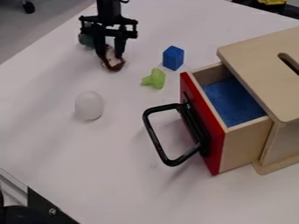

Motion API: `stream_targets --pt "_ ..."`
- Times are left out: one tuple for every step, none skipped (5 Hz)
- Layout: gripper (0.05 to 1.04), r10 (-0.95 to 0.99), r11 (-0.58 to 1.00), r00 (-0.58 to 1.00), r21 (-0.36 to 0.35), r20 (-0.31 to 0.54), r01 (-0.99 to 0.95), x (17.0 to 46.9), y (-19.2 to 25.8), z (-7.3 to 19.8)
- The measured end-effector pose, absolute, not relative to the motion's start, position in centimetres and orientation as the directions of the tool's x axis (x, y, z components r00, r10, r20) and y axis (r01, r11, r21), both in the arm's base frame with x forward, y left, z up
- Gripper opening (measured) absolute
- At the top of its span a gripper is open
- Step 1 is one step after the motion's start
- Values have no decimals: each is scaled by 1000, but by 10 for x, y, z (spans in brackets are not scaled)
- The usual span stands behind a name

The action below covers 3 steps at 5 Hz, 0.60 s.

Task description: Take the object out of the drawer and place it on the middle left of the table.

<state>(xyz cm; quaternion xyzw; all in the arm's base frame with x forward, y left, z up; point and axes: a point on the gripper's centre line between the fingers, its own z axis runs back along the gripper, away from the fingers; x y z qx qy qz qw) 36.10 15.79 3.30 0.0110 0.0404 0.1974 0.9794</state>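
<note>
— If the black two-finger gripper [114,59] comes back low over the left side, what breaks?
— It clips the frosted-white, egg-shaped plastic-looking object [89,106] at middle left of the frame. Probably our piece; rounded, so a nudge could roll it off target. A low sweep right could snag the black loop handle [162,108] and shift the red-fronted wooden drawer [216,148].
— Gripper state?
— Can't tell if it's spread or pinching. It's upper left, at a small brown-and-white round toy [114,64]. If that's held, a careless release could tumble it.
— White piece looks how?
— Smooth, domed, slightly translucent, soft shadow at its base. On the white tabletop [128,188], well apart from the drawer. Low contrast, edges easy to misjudge.
</note>
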Motion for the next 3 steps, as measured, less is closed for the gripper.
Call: stream_targets --pt "967 396 918 918 35 -21 -396 363 161 53" --pt "997 382 923 924 31 33 -383 362 161 91" --pt "997 374 925 923 28 96 -378 354 159 139"
